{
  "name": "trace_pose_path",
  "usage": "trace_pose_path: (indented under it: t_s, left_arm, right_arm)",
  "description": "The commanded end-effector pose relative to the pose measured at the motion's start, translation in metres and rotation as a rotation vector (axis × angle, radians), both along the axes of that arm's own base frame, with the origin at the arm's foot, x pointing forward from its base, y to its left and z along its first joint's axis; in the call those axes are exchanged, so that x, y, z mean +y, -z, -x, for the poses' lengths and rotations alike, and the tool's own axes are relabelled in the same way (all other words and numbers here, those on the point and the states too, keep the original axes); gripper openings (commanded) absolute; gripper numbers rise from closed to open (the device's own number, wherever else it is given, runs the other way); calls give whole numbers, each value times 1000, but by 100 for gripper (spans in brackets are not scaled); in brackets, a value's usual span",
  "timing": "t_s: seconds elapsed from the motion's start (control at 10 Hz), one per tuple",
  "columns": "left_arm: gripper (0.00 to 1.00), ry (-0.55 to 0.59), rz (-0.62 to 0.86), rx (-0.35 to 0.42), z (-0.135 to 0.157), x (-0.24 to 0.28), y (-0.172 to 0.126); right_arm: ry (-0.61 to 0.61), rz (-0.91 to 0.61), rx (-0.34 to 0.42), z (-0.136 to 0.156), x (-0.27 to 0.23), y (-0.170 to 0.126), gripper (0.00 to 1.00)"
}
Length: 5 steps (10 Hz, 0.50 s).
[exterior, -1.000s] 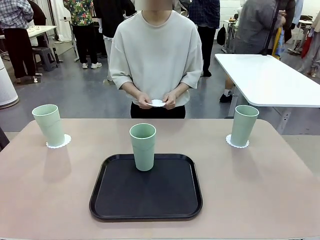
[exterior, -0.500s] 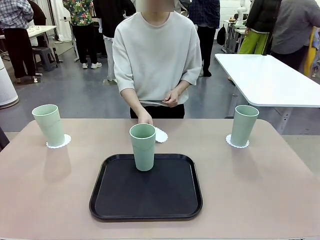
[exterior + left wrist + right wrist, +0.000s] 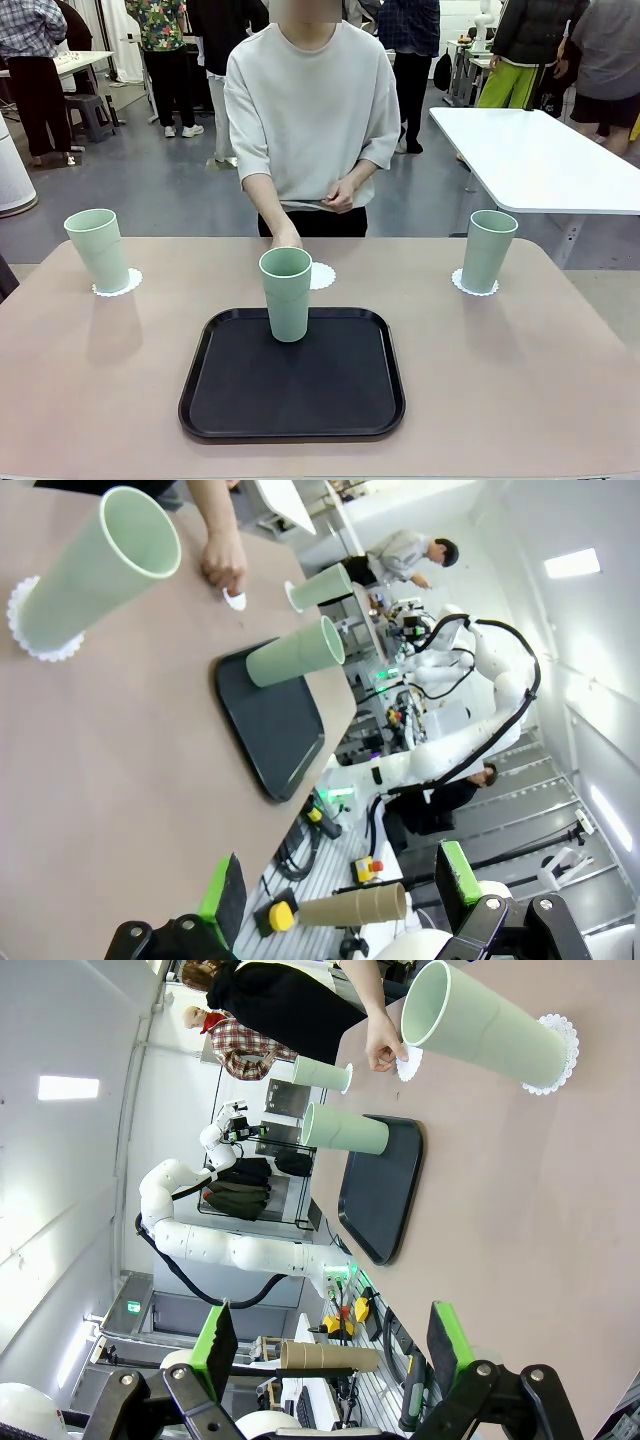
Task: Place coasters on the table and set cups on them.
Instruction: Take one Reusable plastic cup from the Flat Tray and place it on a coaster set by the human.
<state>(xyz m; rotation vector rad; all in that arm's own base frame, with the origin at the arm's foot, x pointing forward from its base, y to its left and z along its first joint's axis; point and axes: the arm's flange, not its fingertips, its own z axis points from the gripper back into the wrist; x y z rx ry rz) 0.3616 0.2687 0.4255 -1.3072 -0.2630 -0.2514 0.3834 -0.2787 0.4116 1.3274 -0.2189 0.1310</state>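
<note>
The middle cup point(image 3: 286, 293) stands upright at the far edge of the tray point(image 3: 292, 375), in the centre of the desk point(image 3: 500, 380). It is the one cup not yet on a coaster. It looks like light, stiff matte plastic, empty and handle-less, so it should lift easily. It is tall and tapers to a narrow base, so a knock near the rim could tip it. The smooth wall may slip, and the best hold is probably across the body around mid-height, squeezed gently so the thin wall does not flex. Just behind it, on the bare desk beyond the tray, lies the third coaster point(image 3: 321, 275), with a person's hand point(image 3: 287, 238) touching it. It is a thin, light scalloped disc that would probably slide at a nudge, so the cup should come straight down onto it. The left cup point(image 3: 97, 250) sits on its coaster point(image 3: 118, 283) at the far left, and the right cup point(image 3: 490, 250) on its coaster point(image 3: 472, 285) at the far right. The left jaws stand apart and empty, green pads point(image 3: 222, 905) showing in the left wrist view, well back from the cups. The right jaws are likewise wide apart and hold nothing. No brand, label or writing can be read on the cups, coasters or tray.
</note>
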Motion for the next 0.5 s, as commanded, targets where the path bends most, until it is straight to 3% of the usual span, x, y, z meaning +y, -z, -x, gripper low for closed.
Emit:
trace_pose_path:
  t_s: [0.0, 0.4]
  left_arm:
    - [100, -27, 5, 8, -1, -1, -2]
    - [100, -27, 5, 8, -1, -1, -2]
  right_arm:
    - [5, 4, 7, 2, 2, 0, 100]
    - [5, 4, 7, 2, 2, 0, 100]
